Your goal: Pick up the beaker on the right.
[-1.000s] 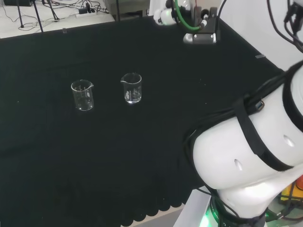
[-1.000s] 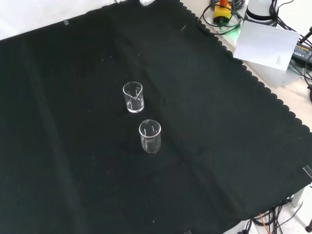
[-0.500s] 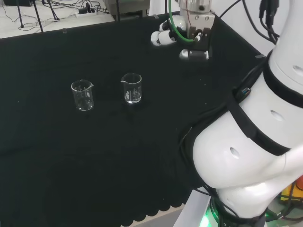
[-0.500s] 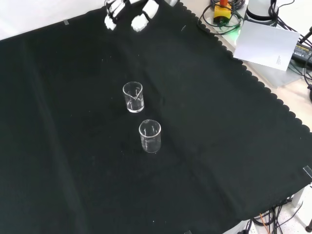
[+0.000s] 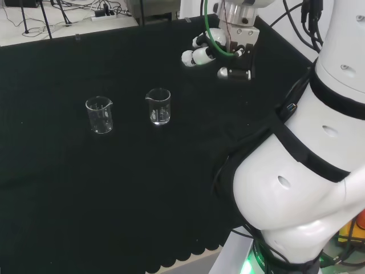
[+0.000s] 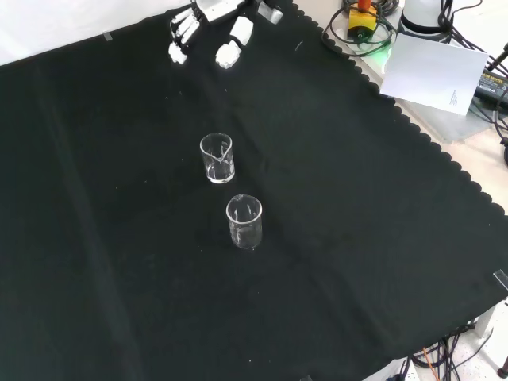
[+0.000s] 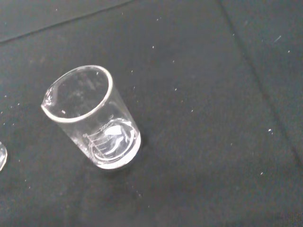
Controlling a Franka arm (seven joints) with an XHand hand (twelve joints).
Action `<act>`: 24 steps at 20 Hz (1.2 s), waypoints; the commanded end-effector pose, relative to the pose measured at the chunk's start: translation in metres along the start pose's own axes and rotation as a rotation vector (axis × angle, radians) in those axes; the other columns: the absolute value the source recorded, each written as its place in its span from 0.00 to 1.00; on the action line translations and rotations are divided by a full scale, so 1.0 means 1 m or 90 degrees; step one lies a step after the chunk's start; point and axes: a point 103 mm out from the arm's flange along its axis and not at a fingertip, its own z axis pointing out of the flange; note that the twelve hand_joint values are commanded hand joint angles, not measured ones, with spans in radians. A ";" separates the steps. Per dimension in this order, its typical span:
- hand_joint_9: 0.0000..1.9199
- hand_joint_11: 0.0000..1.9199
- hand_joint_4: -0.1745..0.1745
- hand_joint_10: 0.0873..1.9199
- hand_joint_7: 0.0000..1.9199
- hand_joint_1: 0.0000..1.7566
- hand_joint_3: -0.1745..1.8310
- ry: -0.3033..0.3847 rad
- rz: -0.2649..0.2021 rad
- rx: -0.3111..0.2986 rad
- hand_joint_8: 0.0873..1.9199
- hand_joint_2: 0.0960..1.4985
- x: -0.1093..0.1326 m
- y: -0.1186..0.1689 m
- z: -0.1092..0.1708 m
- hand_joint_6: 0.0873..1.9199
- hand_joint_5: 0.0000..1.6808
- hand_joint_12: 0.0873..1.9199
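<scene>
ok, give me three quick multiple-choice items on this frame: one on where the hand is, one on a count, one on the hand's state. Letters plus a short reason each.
1. In the head view, where is the hand relative to the two beakers?
A. Between them
B. Farther off and to the right of both
C. Nearer the camera than both

2. How many beakers stand on the black cloth?
A. One
B. Two
C. Three

3. What is the hand doing?
A. Open, holding nothing
B. Curled round the right beaker
C. Pressing a beaker flat

Answers:
1. B: the hand is above the cloth, beyond and right of the right beaker and the left beaker.
2. B: two clear beakers stand upright and apart on the black cloth.
3. A: its fingers are relaxed and well clear of both beakers.
</scene>
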 end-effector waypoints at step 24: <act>0.13 0.00 0.51 0.31 0.03 0.44 0.33 0.103 -0.159 0.114 0.23 0.34 0.011 0.036 0.125 0.00 0.09 0.64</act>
